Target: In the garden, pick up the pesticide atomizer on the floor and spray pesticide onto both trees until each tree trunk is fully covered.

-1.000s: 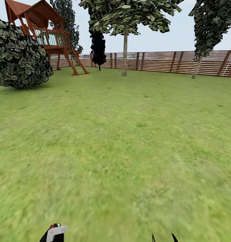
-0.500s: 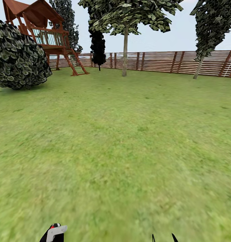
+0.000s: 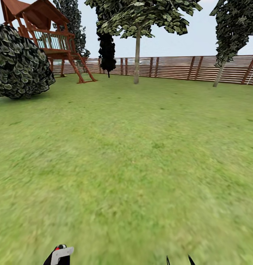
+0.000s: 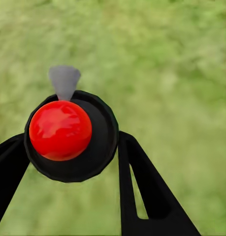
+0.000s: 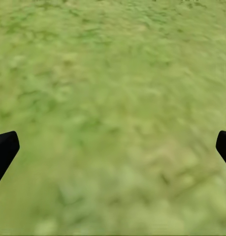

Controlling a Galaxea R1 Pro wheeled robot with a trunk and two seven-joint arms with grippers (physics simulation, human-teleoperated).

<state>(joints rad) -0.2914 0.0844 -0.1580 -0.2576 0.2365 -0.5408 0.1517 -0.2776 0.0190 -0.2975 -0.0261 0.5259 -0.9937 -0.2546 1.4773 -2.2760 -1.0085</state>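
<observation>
I am carrying the pesticide atomizer (image 4: pixel 68 135) in my left pincer (image 4: pixel 76 162), whose two black fingers are pressing against either side of its round black body. Its red cap is facing the wrist camera and the grey nozzle is poking out beyond it, over the grass. In the head view the atomizer (image 3: pixel 60 254) is peeking up at the lower edge, held low and close to my trunk, I judge so that it rides steady while I am crossing the lawn (image 3: pixel 141 165).

My right pincer (image 5: pixel 113 147) is hanging empty with its fingers spread wide, only grass between the tips; in the head view its two tips (image 3: pixel 180 260) are just showing at the bottom edge.

I am facing the middle tree (image 3: pixel 137 55) by the wooden fence (image 3: pixel 178 68), with a second tree (image 3: pixel 219 71) off to the right. Both trunks are well away, probably too far for spray to reach, though distance is hard to read here. A bush (image 3: pixel 20 62) and a play tower (image 3: pixel 49 36) are standing to the left.
</observation>
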